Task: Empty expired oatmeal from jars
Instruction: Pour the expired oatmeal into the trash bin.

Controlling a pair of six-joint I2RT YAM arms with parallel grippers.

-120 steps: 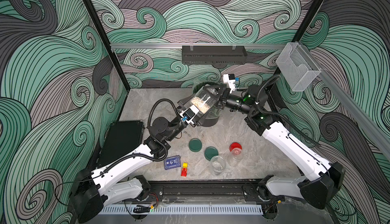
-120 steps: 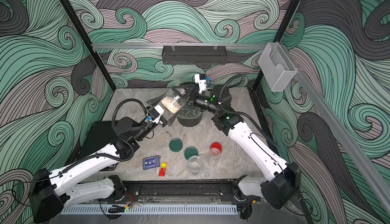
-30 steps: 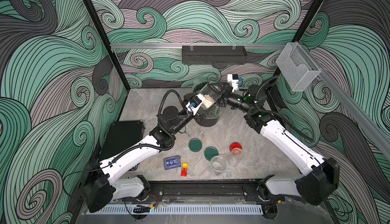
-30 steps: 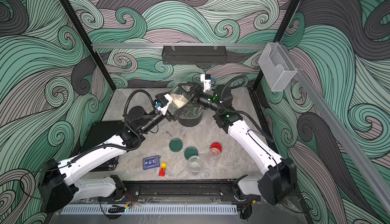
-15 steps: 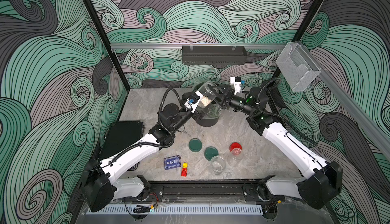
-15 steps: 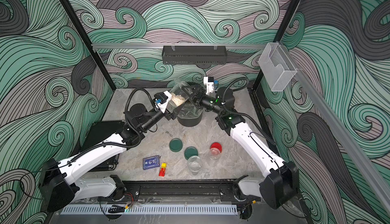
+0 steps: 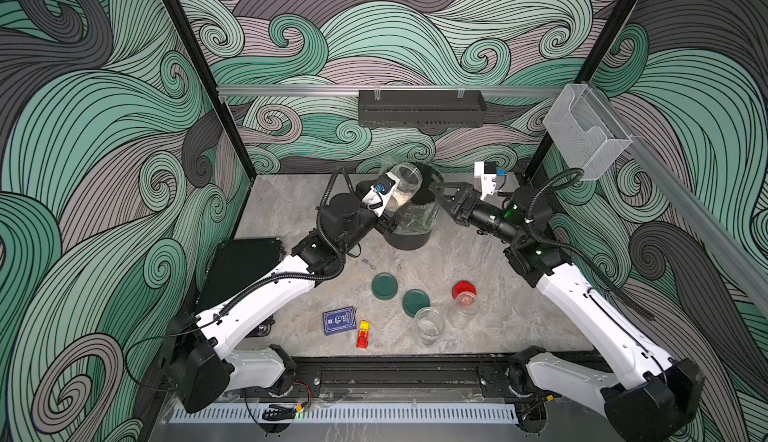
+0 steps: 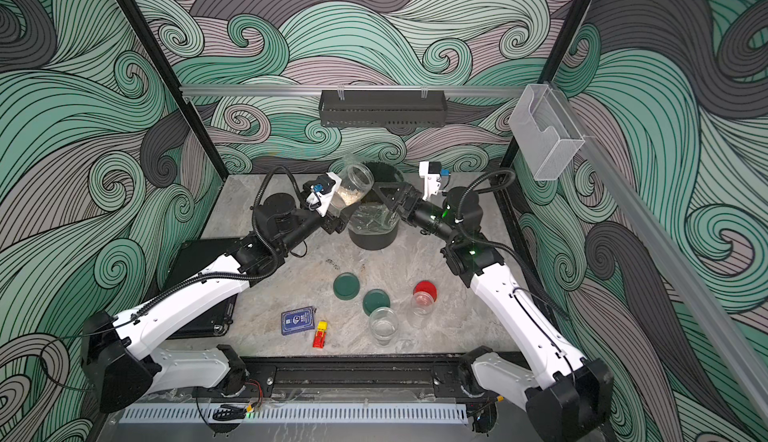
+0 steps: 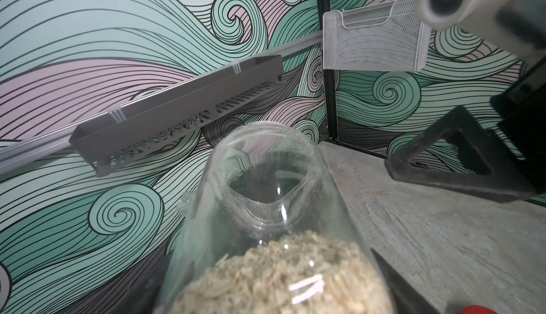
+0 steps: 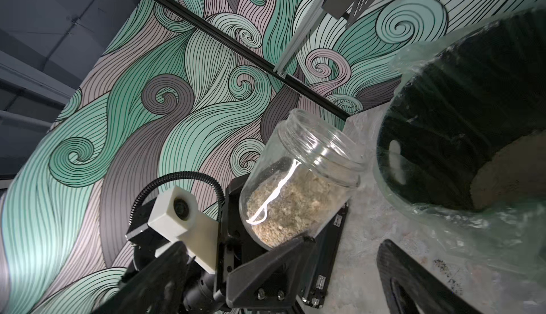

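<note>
So the left gripper point(image 7: 395, 206), clamped on the open jar point(image 7: 402, 186), has lowered it a little near the black bin's rim, with the oatmeal point(image 10: 283, 206) still all inside, and the right gripper point(image 7: 443, 198) has backed off to the bin's other side with its jaws apart, so I'd say the pour is next.

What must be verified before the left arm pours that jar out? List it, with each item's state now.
1. Left gripper shut on the jar: ok.
2. Jar mouth uncovered: ok.
3. Oatmeal inside, lying at the base end: ok.
4. Jar mouth over the bin: cannot tell; both top views overlap them, the right wrist view shows a gap.
5. Bin upright, liner open: ok.
6. Right gripper open and empty: ok.
</note>
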